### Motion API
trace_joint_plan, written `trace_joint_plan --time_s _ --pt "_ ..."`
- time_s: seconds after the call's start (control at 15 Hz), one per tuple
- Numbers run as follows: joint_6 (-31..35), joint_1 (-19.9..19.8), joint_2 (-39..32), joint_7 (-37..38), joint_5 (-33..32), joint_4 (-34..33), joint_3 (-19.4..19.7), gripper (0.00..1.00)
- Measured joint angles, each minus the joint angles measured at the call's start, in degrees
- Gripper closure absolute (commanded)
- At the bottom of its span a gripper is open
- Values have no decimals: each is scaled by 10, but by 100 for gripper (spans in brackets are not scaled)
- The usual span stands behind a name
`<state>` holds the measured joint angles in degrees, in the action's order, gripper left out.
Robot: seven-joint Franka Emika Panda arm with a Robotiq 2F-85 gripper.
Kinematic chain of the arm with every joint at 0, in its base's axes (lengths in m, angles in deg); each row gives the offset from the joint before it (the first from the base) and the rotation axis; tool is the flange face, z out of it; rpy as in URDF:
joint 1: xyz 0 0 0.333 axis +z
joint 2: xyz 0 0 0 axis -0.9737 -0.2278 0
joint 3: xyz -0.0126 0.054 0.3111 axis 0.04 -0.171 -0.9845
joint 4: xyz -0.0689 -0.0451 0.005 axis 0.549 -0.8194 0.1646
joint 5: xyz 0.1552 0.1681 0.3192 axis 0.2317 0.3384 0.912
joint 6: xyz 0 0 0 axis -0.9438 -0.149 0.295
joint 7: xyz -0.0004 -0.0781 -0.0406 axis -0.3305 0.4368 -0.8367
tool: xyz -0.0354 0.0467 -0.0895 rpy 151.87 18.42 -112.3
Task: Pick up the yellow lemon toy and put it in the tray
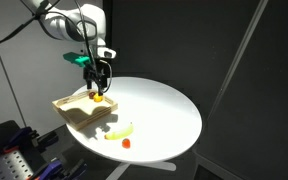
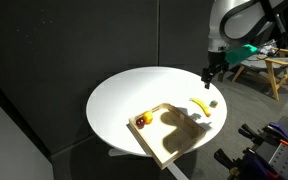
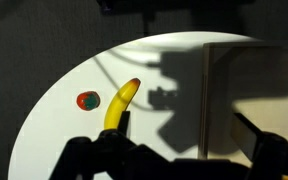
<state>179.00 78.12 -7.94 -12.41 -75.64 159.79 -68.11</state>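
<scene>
The yellow lemon toy (image 1: 100,98) lies inside the tray (image 1: 76,112) near one corner, and it shows in both exterior views (image 2: 140,121). The pale wood tray (image 2: 174,148) sits on the round white table, and its rim shows at the right of the wrist view (image 3: 246,90). My gripper (image 1: 101,82) hangs raised above the table, apart from the lemon (image 2: 212,76). In the wrist view its fingers (image 3: 192,150) are spread wide with nothing between them. The lemon is mostly out of the wrist view.
A long curved yellow banana piece (image 3: 119,103) (image 2: 200,105) lies on the white table (image 1: 169,115) beside the tray. A small red toy (image 3: 87,100) lies next to it (image 1: 126,144). The table edge drops to dark floor. A wooden chair (image 2: 269,70) is behind.
</scene>
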Motion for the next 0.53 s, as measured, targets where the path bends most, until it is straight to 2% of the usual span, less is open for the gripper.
trace_joint_plan --time_s 0.53 --pt "48 -4 88 -1 0 70 0 0"
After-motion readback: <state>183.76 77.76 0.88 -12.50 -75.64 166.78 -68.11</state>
